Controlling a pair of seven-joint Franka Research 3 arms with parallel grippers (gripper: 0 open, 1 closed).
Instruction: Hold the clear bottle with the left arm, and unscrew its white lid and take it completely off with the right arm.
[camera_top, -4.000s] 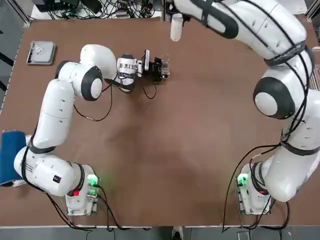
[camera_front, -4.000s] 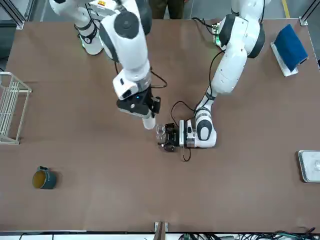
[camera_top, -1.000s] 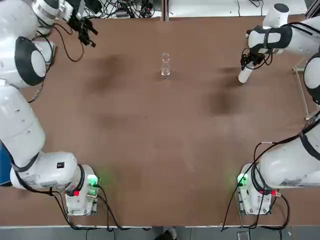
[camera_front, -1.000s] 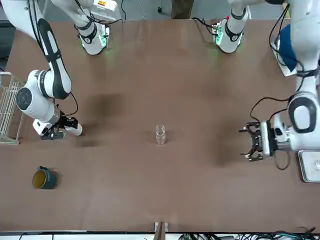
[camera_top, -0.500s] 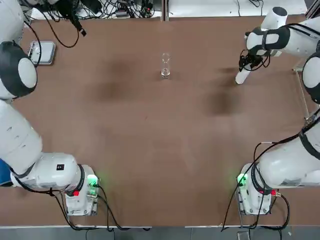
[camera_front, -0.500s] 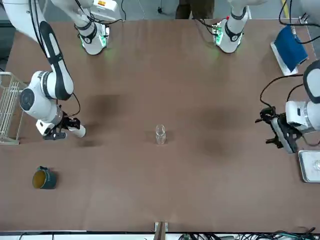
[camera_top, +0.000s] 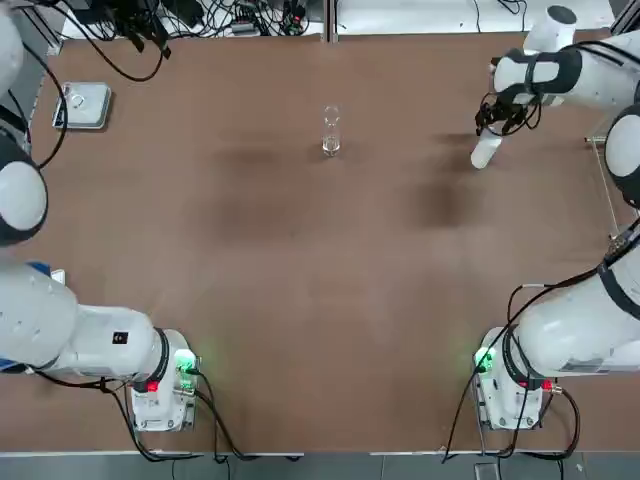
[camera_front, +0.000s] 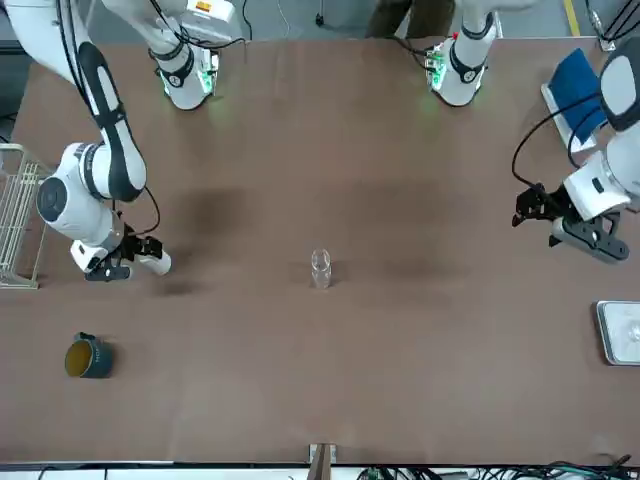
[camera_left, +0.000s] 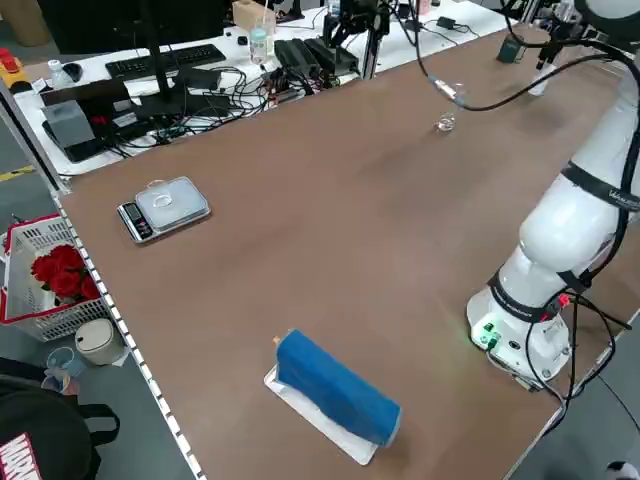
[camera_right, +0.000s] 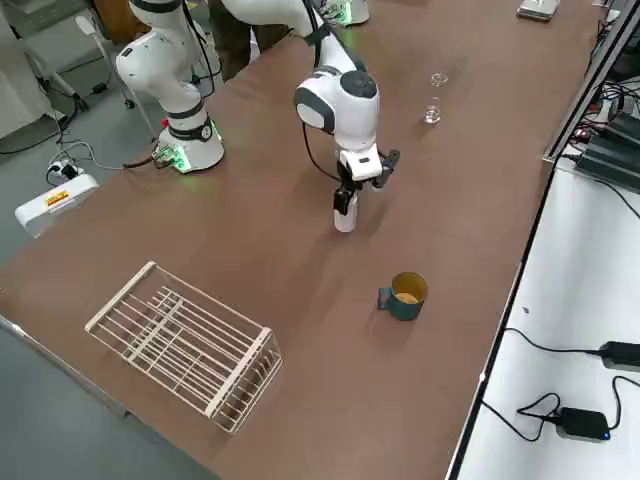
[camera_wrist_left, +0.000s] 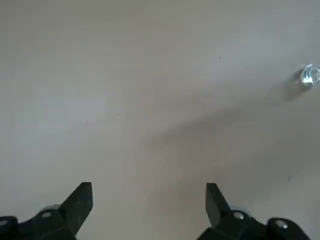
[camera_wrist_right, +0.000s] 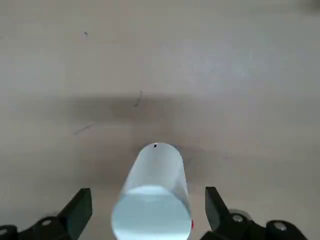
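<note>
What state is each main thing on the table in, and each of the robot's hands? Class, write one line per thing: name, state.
clear bottle: upright on the table, lid off, held by neither hand
white lid: off the bottle, between the right hand's fingers, with gaps at both sides
left hand: open, holding nothing, away from the bottle
right hand: open, around the lid
teal mug: upright

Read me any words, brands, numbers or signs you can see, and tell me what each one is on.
No text reads clearly.
Too small to read: the dark band on the left arm.
Too small to read: the orange sticker on the white box.
Too blurred to read: the red-and-white patch on the black bag.
</note>
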